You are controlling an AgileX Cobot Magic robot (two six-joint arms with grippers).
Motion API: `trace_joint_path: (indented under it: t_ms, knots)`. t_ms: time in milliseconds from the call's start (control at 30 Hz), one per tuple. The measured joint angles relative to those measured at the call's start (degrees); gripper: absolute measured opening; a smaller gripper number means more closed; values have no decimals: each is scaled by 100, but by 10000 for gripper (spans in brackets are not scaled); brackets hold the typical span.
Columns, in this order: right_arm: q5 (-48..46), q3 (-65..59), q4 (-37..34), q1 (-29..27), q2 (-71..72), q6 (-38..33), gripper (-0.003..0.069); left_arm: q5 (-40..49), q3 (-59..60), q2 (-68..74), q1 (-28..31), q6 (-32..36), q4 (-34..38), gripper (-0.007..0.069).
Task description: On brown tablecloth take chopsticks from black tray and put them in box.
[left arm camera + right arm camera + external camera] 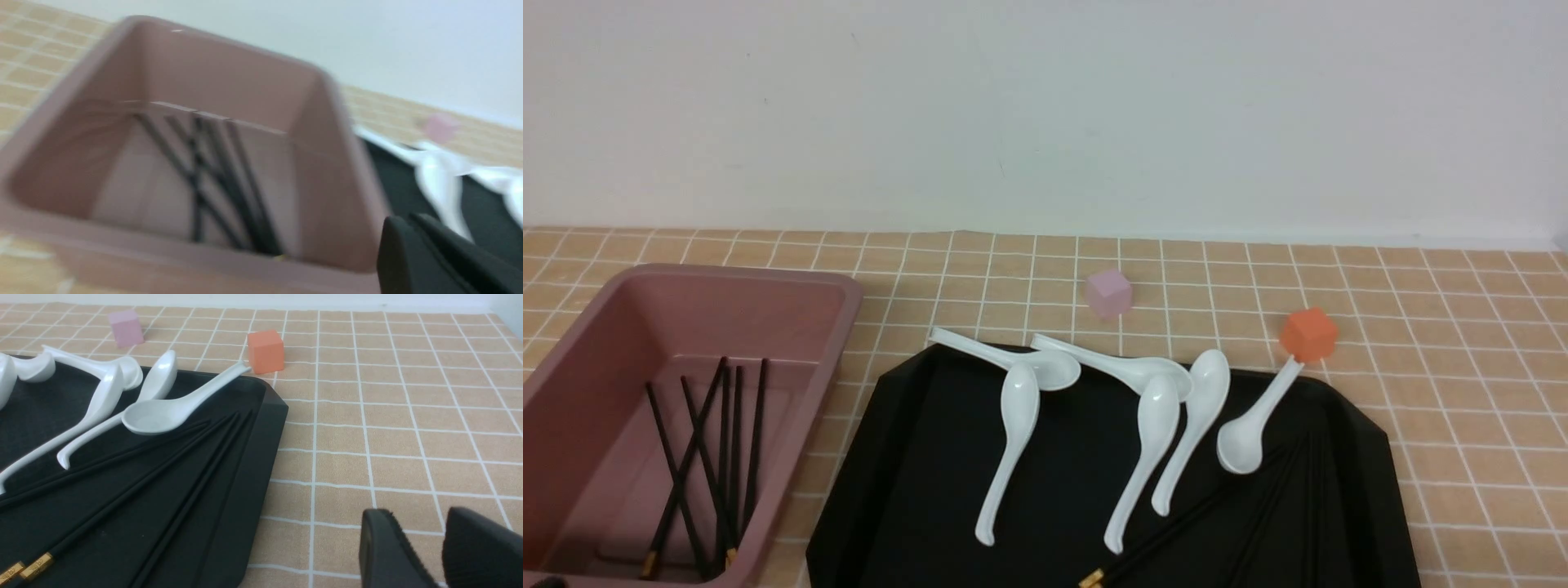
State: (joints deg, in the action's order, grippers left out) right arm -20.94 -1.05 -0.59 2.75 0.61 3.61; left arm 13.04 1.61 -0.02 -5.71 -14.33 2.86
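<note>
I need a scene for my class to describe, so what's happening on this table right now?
A two-armed robot is moving chopsticks from a black tray into a pink box. Several chopsticks in the box lie crossed on its bottom; more chopsticks on the tray wait beside six white spoons. Neither hand holds anything: the left hand is shut near the box, and the right hand hovers open over the brown tablecloth next to the tray.

no readable text, labels, numbers or signs anywhere
</note>
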Motion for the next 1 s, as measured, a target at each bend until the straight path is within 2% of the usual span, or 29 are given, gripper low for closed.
trace_joint_path:
  t_ms: [233,1000]
  knots:
    - [0,0,0,0,0,0,240,801,7,-64,172,-19,-286,-6]
    - [0,0,0,0,0,0,240,861,7,-64,176,-23,-286,13]
